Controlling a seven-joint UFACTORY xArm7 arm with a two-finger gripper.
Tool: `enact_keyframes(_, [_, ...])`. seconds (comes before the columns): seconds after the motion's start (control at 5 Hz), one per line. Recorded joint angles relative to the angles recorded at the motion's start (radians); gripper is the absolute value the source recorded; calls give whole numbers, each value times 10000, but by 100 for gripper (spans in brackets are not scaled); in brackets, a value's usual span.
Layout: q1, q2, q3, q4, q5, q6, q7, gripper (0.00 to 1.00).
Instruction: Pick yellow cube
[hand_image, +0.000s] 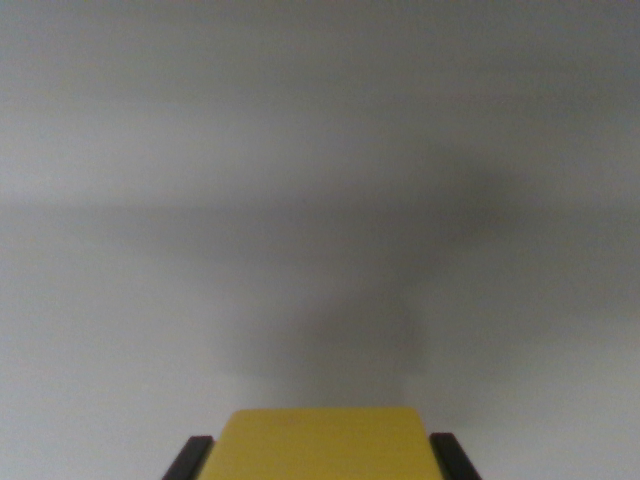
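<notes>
The yellow cube (322, 445) fills the bottom centre of the wrist view, with only its upper face showing and its lower part cut off by the frame edge. My gripper (322, 440) has one black finger (192, 456) against the cube's left side and the other against its right side, so it is shut on the cube. Beyond the cube lies a blurred grey surface (320, 150) carrying a soft dark shadow just above the cube.
Besides the cube and my gripper, only the plain grey surface is in view, out of focus. A faint darker band crosses it at mid height.
</notes>
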Motion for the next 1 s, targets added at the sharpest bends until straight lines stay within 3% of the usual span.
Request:
enact_keyframes(0.2, [0,-116,-4,218,-9,333,15,100])
enact_keyframes(0.4, [0,-116,-4,218,-9,333,15,100])
enact_keyframes(0.6, [-1,-244,-7,457,-20,700,31,100])
enact_keyframes(0.8, [-1,-244,-7,457,-20,700,31,100])
enact_keyframes(1.0, [-1,-387,-12,727,-32,1113,50,100])
